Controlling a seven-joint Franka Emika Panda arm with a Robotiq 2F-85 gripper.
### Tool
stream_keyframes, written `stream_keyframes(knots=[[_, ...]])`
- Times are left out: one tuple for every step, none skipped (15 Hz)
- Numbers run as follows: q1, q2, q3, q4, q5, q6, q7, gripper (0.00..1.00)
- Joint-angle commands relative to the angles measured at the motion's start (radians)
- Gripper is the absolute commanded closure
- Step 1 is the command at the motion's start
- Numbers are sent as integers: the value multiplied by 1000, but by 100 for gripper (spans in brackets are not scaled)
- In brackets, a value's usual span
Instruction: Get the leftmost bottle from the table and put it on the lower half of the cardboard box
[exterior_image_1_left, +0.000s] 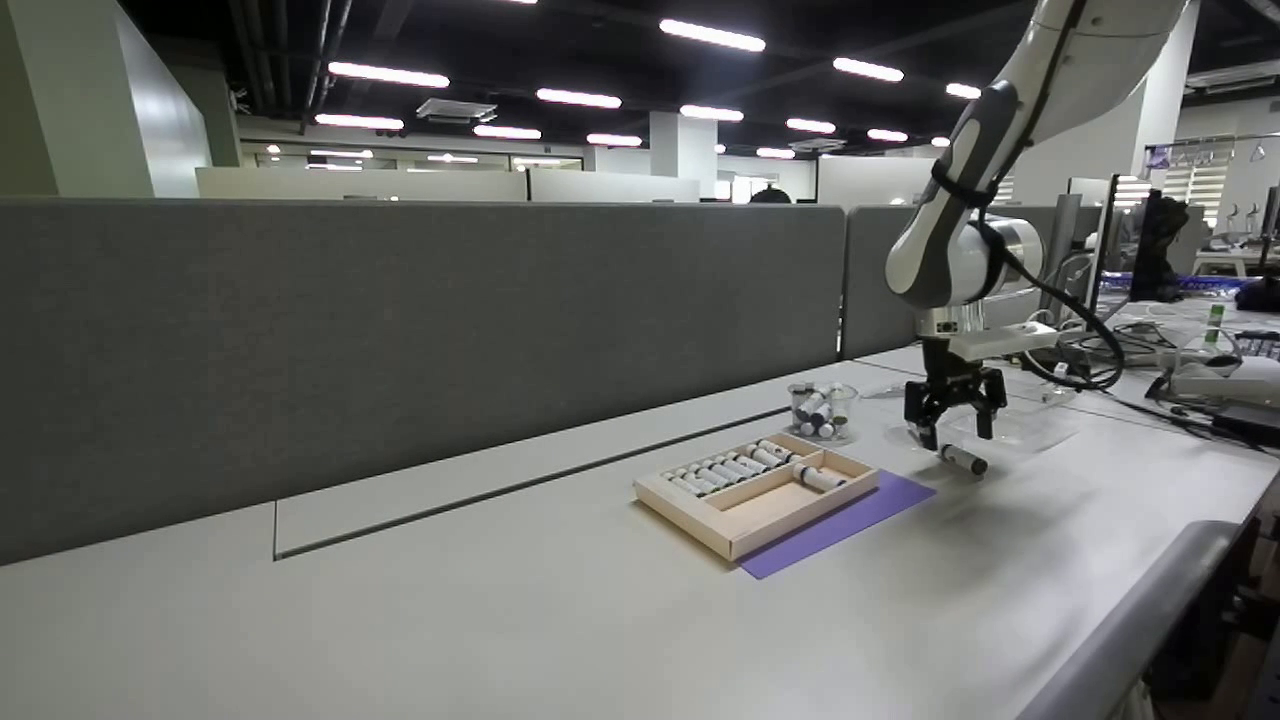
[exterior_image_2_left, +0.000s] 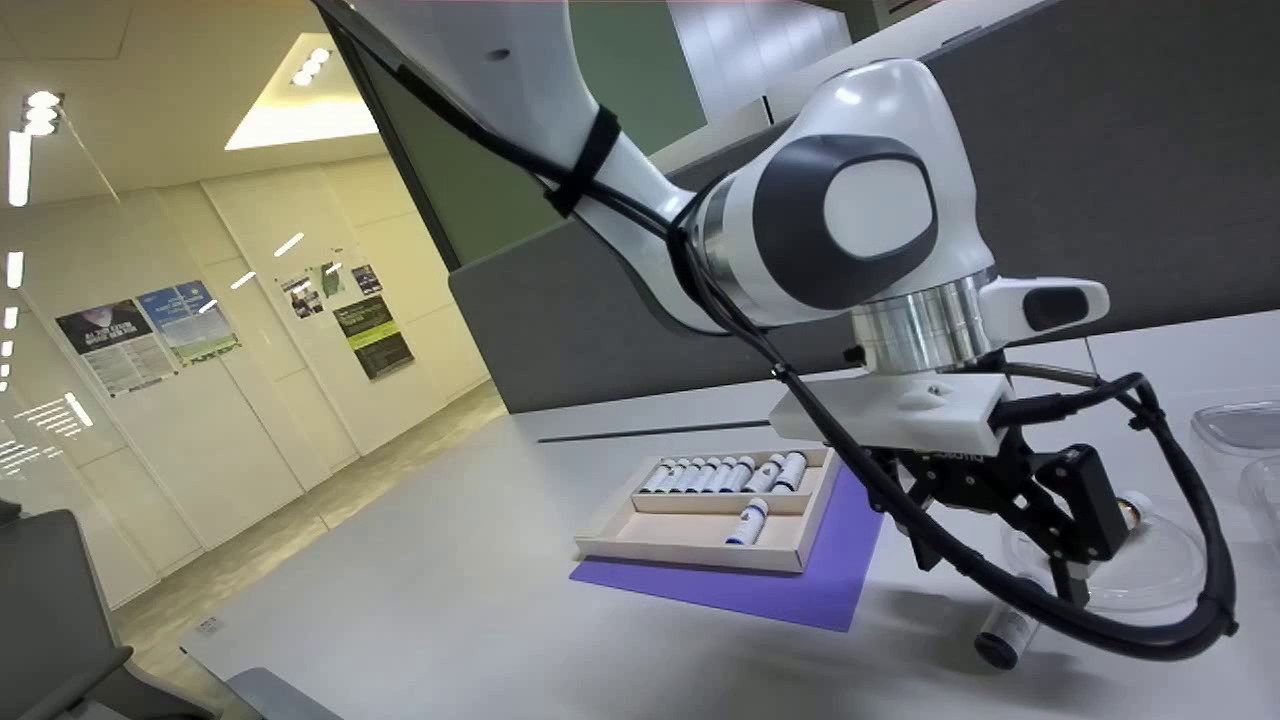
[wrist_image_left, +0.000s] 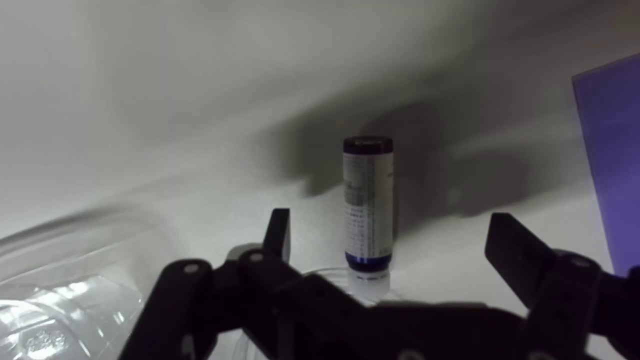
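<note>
The black two-fingered gripper (exterior_image_1_left: 957, 434) hangs spread apart, holding nothing, with one finger on each side of a small white-labelled cylindrical bottle (wrist_image_left: 369, 205) with a dark base and pale cap; that bottle lies on its side on the smooth grey-white tabletop (exterior_image_1_left: 480, 620), between the far edge along the grey fabric partition (exterior_image_1_left: 450, 340) and the near edge with its rounded grey strip (exterior_image_1_left: 1130, 625); I take it for the one meant, since the gripper is poised there; the fingers straddle its narrow width, presumably because a round body can be clasped that way without rolling off; the wrist view shows it nearer one finger, so closing may nudge it before both sides touch; toward the far edge, the shallow rectangular tan cardboard box (exterior_image_2_left: 690, 556) rests over a flat purple sheet (exterior_image_2_left: 840, 580), perhaps a placing mark; its upper half holds a close row of similar bottles (exterior_image_2_left: 705, 475) side by side, likely for order, while its lower half, toward the near edge, holds a single slanted bottle (exterior_image_2_left: 748, 522); I judge there is room beside it for another.
</note>
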Motion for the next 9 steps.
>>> stream_keyframes(knots=[[-22, 39, 7, 53, -11, -68, 0, 0], [-25, 45, 7, 58, -10, -80, -1, 0], [-27, 50, 8, 62, -10, -91, -3, 0], [-27, 53, 9, 63, -10, -96, -4, 25], [-28, 55, 9, 67, -11, -105, -7, 27], [-26, 59, 8, 70, -13, -109, -6, 34], [-25, 62, 7, 74, -14, -116, -5, 42], [-24, 63, 5, 76, -15, -120, -3, 51], [-23, 63, 5, 79, -15, -126, -2, 58]])
